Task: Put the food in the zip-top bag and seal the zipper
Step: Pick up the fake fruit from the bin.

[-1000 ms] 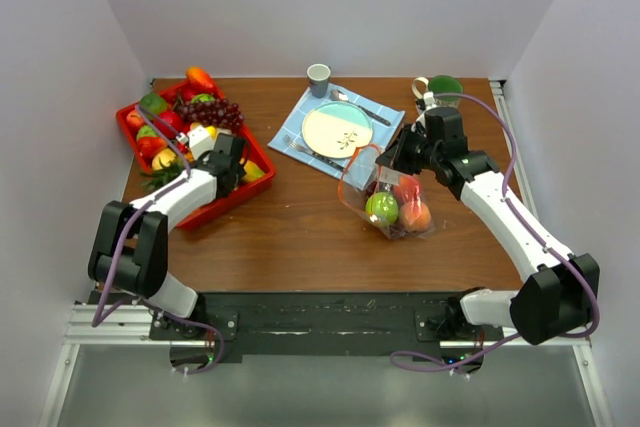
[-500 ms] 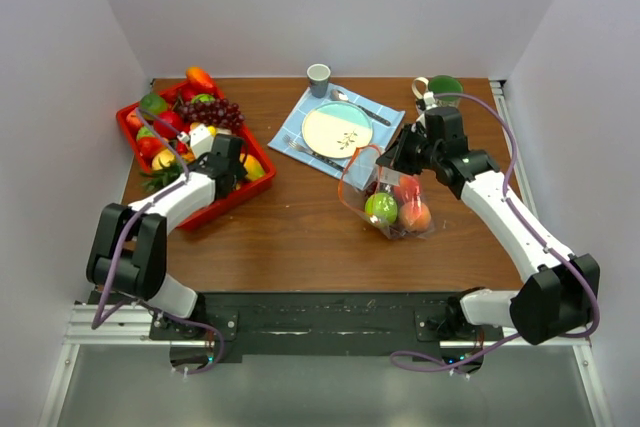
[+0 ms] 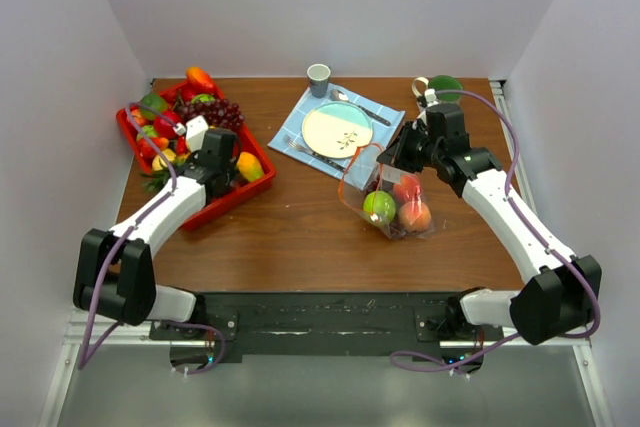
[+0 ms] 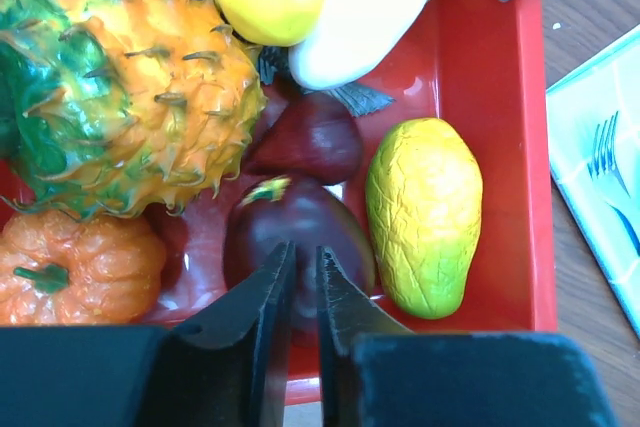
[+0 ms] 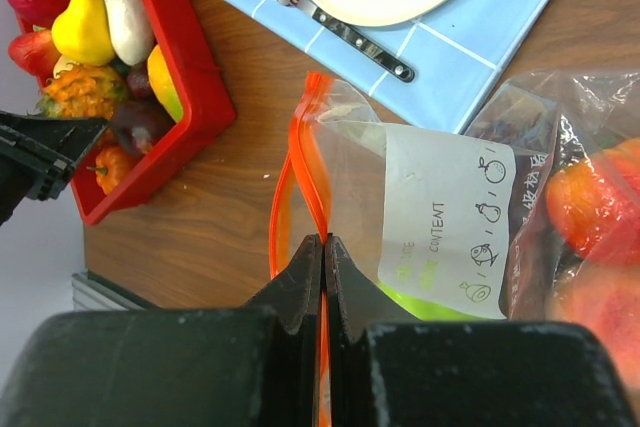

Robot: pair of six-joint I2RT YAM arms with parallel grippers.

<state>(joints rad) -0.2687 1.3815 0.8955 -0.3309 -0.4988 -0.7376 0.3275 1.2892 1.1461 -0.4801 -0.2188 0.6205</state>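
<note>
The zip-top bag [image 3: 385,197] stands open on the table, held up by its zipper [image 5: 300,157]. It holds a green apple [image 3: 380,207], a peach [image 3: 415,215] and red pieces. My right gripper [image 5: 324,239] is shut on the orange-red zipper strip beside the white label [image 5: 445,217]. My left gripper [image 4: 305,252] hovers over the red tray [image 4: 490,97], fingers almost together with nothing between them, just above a dark purple fruit [image 4: 290,222]. A yellow-green mango [image 4: 424,212], a spiky orange-green fruit [image 4: 130,87] and a small pumpkin [image 4: 70,267] lie around it.
The red tray [image 3: 215,209] of food sits at the left, with grapes [image 3: 212,112] at its far end. A plate [image 3: 337,130] with cutlery lies on a blue napkin [image 3: 300,117] behind the bag. A grey cup [image 3: 318,78] and a green mug [image 3: 443,87] stand at the back.
My left arm has swung left and its gripper has risen a little over the tray. The right arm and the bag have not moved.
</note>
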